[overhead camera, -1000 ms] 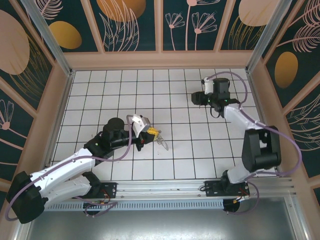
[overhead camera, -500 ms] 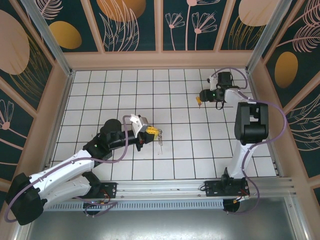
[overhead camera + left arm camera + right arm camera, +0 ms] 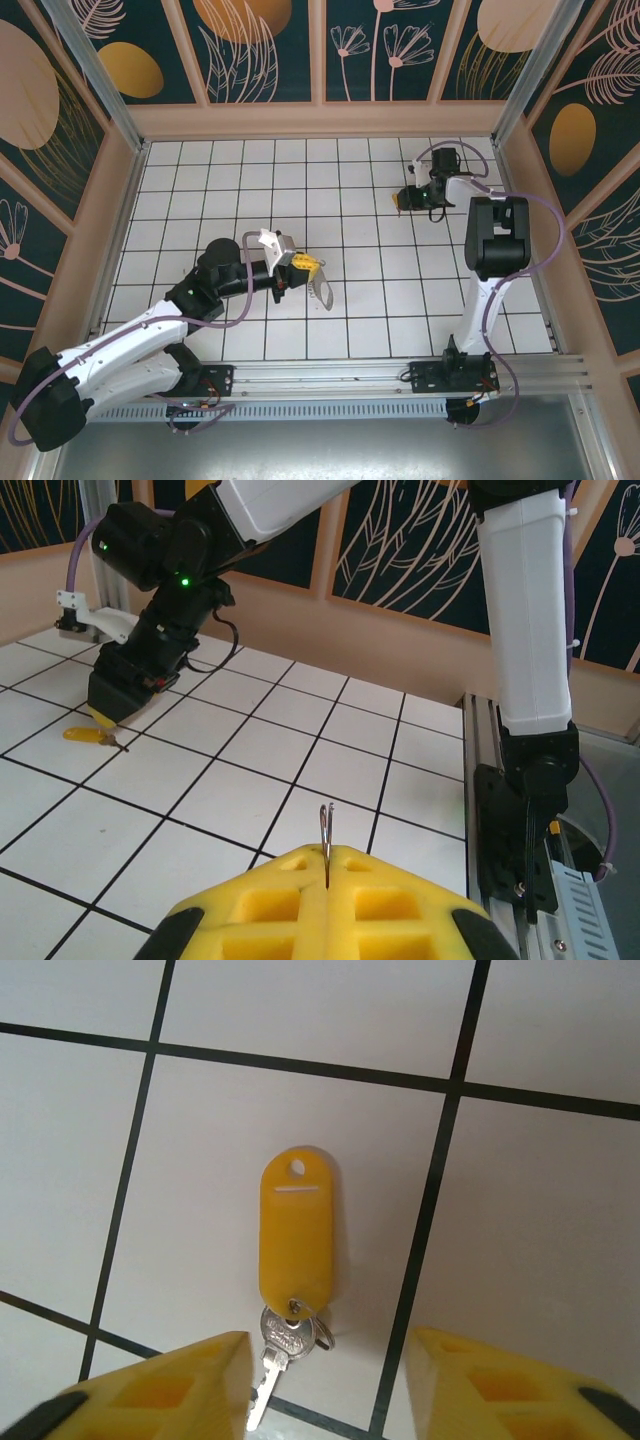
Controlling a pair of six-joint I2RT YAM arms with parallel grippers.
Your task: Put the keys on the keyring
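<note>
We see a white tiled counter (image 3: 200,190) walled in by patterned panels, with both arms reaching across it. The left arm (image 3: 130,345) stretches toward the middle tiles, and the right arm (image 3: 490,240) folds up and over to the far right corner. The left gripper (image 3: 300,263) is clenched on the keyring (image 3: 322,290). From the left wrist we see its yellow fingers (image 3: 250,910) pressed together, with the keyring's thin metal edge (image 3: 326,842) standing up between them. The right gripper (image 3: 405,198) is released and points down at the counter. From its wrist, the right gripper (image 3: 328,1345) has its two yellow fingers (image 3: 170,1385) spread apart. The key (image 3: 295,1225), a small silver blade on an oblong yellow tag, lies flat on one tile between them. The blade runs close beside one finger, and we cannot tell whether they touch.
</note>
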